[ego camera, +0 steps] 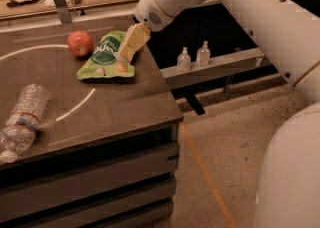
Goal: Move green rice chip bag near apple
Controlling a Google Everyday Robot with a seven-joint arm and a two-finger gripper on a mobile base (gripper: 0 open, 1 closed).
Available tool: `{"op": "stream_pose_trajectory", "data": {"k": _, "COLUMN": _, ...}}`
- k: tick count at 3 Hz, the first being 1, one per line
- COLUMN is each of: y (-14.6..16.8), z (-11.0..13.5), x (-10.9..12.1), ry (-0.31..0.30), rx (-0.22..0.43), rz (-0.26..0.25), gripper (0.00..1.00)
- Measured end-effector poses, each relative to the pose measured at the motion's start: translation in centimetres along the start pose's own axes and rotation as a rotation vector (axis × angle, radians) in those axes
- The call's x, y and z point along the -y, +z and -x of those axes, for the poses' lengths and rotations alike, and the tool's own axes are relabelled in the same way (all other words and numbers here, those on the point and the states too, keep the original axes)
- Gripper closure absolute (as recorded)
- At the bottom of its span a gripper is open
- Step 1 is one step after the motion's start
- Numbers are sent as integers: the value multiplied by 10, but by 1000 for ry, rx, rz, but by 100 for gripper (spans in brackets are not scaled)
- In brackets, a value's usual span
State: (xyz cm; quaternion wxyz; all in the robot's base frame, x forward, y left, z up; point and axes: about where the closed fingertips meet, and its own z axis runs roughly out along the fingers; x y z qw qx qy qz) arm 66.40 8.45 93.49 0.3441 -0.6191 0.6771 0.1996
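Your gripper (125,56) is at the far right edge of the table (130,107), w/ both fingers (132,39) wide open, just above the top right edge of the green rice chip bag (102,62). The bag lies below and left of the fingertips. It rests flat on the tabletop. The apple (80,43) sits just left of the fingers, by the bag's top left corner. Can't tell if they touch. Placement looks about done, IMO.

Handling: expect the bag to be v. light, soft and crinkly, w/ slick foil that could slip out of a weak pinch or drag on the surface. The sealed edge under the fingers looks like the best hold: flat, thin, no chips to crush. Don't squeeze the puffy middle. The apple is round and may roll if the bag nudges it.

1 water bottle (22,117) lies well left of the fingers, nearer the camera. 2 small bottles (184,59) stand on a ledge to their right.
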Motion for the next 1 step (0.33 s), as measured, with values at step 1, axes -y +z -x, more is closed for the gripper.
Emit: {"op": "stream_pose_trajectory", "data": {"k": 1, "y": 0, "z": 0, "x": 0, "ry": 0, "rx": 0, "rz": 0, "gripper": 0}}
